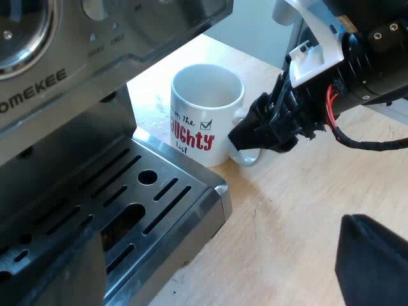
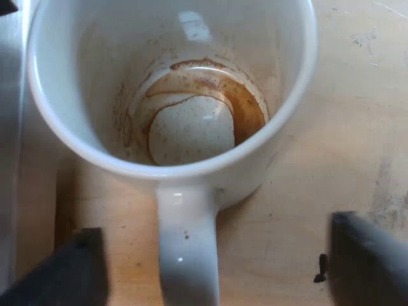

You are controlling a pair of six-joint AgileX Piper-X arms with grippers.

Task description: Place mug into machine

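mug (image 1: 205,121) handle partly behind right hand (image 1: 246,140), machine (image 1: 44,95) cropped

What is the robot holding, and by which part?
Nothing yet. The right gripper is open, its fingers either side of the mug handle, apart from it; the mug stands on the table.

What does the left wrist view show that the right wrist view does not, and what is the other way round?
The left wrist view adds the espresso machine, its slotted drip tray and red lettering on the side of the mug, with the right gripper at the handle. The right wrist view adds brown coffee stains inside the mug and the handle lying between the gripper's open fingers, untouched. Both share the white mug, standing on the wooden table.
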